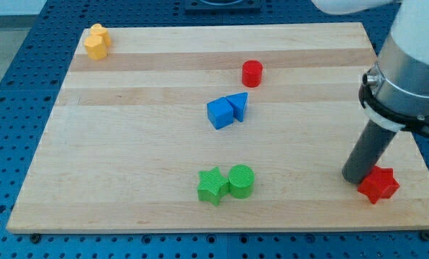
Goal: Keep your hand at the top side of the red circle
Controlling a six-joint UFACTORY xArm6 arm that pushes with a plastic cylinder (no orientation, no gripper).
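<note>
Board point(128, 108) of pale wood, filling most of the frame, set on blue perforated surface point(13, 43)
Arm point(412, 65), white and grey, entering at upper right of the frame; ends in dark rod, no jaws fitted, so nothing to open, close or grasp with
My tip point(355, 178), lower right of the frame, resting on the board just beside the red star point(378, 185), at its left edge, seemingly touching
Blue cube point(219, 113) and blue triangle point(237, 105), centre of frame, touching
Green star point(212, 185) and green cylinder point(241, 180), lower centre, touching
Yellow blocks point(96, 41), two, upper left corner of the board, shapes unclear
Red circle point(252, 73), the task's thing: small red cylinder, upper centre of the frame, standing alone, well apart from my tip

Step in hand, as judged: approach not yet made; tip sits far from the red circle
Next move calls for: travel up and left across open board, passing right of the blue pair, stopping just above the red circle without nudging it
</note>
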